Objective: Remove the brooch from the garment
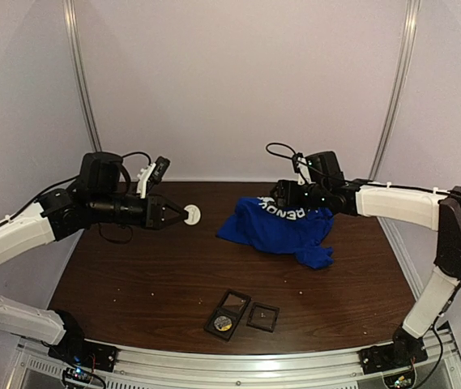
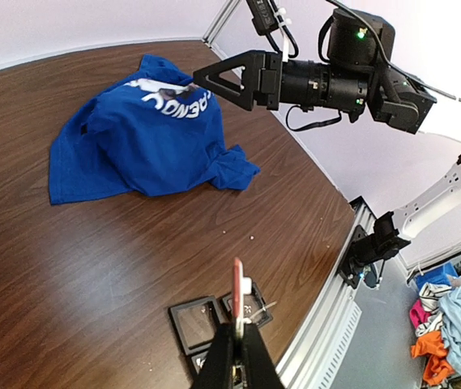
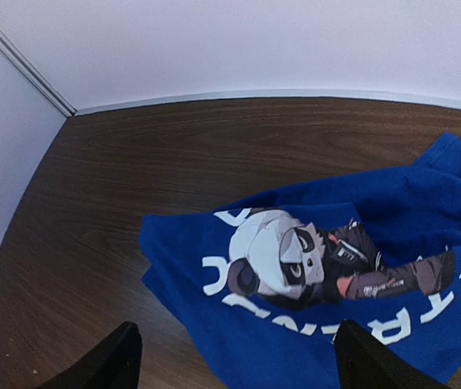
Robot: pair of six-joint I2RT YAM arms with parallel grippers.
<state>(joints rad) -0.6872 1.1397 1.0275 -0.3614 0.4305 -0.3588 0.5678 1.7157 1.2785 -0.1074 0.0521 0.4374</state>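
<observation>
The garment (image 1: pixel 279 227) is a crumpled royal-blue T-shirt with white lettering and a dark graphic, lying on the table at the back right. It also shows in the left wrist view (image 2: pixel 145 138) and the right wrist view (image 3: pixel 335 267). My left gripper (image 1: pixel 180 214) is shut on the brooch (image 1: pixel 191 215), a small round white disc, held in the air left of the shirt and apart from it. In the left wrist view the brooch (image 2: pixel 238 296) shows edge-on, reddish with a white clasp. My right gripper (image 1: pixel 283 194) is open and empty, hovering over the shirt's print.
A black open display box (image 1: pixel 228 314) and a smaller black frame (image 1: pixel 262 316) lie near the front edge; both show below the brooch in the left wrist view (image 2: pixel 194 324). Small crumbs dot the wood. A metal rail (image 1: pixel 238 361) borders the near edge.
</observation>
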